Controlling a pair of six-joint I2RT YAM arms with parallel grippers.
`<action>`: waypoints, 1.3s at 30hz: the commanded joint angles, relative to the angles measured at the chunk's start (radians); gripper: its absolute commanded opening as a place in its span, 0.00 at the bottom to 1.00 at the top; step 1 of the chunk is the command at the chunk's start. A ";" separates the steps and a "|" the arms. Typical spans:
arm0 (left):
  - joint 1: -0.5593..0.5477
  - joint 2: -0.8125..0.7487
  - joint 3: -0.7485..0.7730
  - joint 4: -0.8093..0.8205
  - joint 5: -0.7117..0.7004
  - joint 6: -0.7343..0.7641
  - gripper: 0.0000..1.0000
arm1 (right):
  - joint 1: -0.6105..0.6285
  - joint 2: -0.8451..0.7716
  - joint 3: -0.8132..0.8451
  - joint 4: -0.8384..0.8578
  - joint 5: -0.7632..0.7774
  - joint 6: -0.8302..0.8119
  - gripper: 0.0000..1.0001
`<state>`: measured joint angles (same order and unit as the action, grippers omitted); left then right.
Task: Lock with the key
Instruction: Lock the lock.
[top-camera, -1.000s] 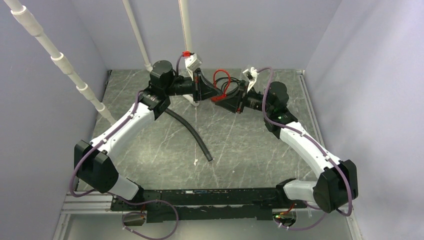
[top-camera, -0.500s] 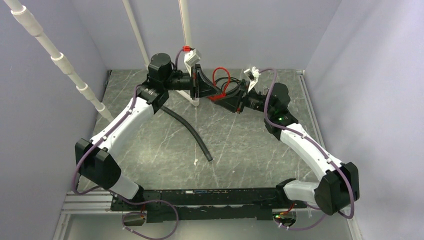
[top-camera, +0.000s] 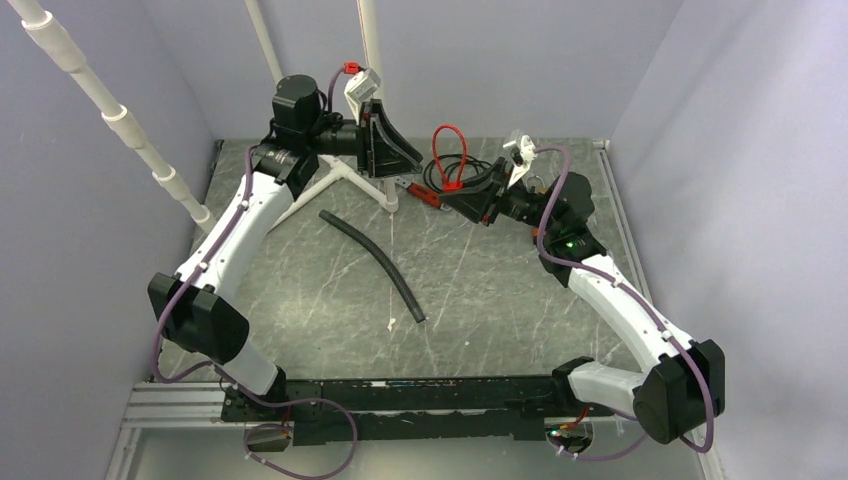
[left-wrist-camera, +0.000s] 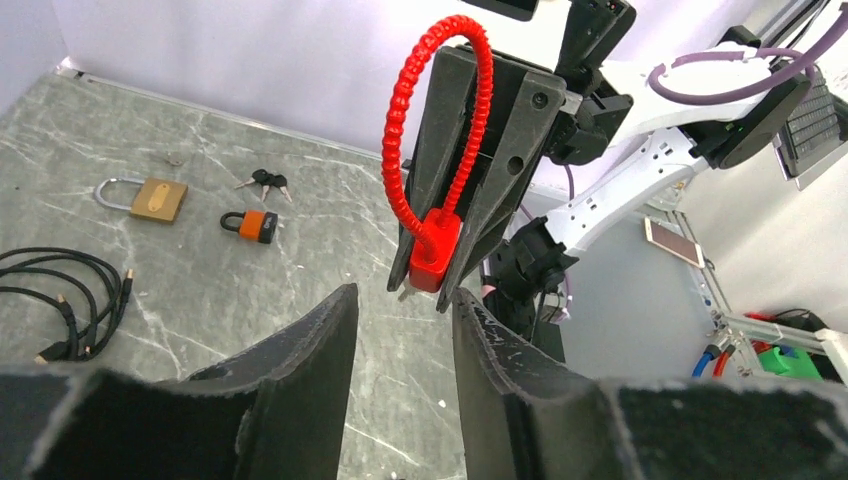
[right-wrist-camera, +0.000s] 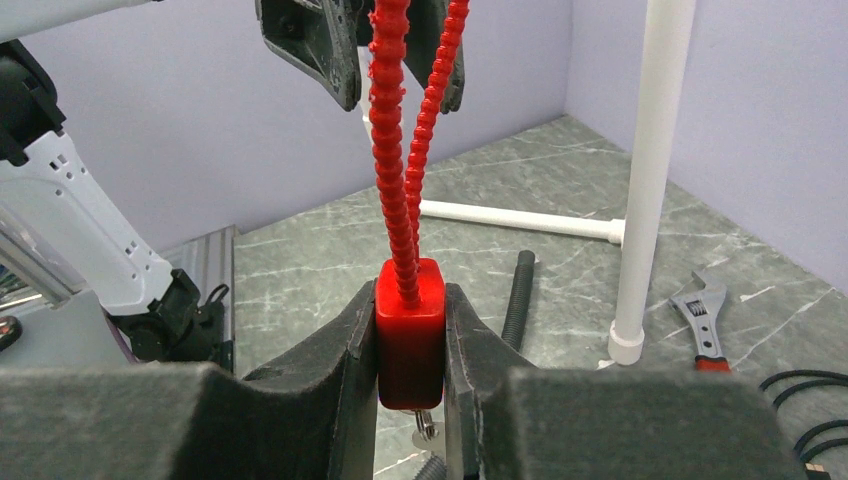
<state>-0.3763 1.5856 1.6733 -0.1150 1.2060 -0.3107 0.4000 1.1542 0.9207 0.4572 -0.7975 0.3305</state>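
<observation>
Straight ahead of the parted, empty left gripper (left-wrist-camera: 400, 300), the red cable lock (left-wrist-camera: 436, 262) stands loop-up, clamped by the right gripper (right-wrist-camera: 410, 305).

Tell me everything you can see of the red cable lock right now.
The red cable lock has a blocky, glossy, plastic-looking body and a ribbed red cable loop running into its top. The right hand clamps the body between its dark fingers, holding it off the table. A small metal ring hangs beneath the body. The left hand faces it, open, not touching.
</observation>
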 joint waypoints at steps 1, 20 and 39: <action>-0.011 -0.029 0.010 0.053 -0.029 -0.049 0.47 | 0.000 -0.015 0.001 0.089 -0.008 0.001 0.00; -0.090 0.034 -0.091 0.368 -0.058 -0.362 0.51 | 0.000 0.013 0.020 0.120 -0.013 0.027 0.00; -0.232 0.024 -0.032 -0.290 -0.193 0.256 0.00 | -0.001 0.049 0.100 0.152 -0.003 0.064 0.00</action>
<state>-0.5255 1.6077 1.6310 -0.1146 1.0142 -0.2367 0.3855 1.2068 0.9207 0.4557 -0.8200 0.3786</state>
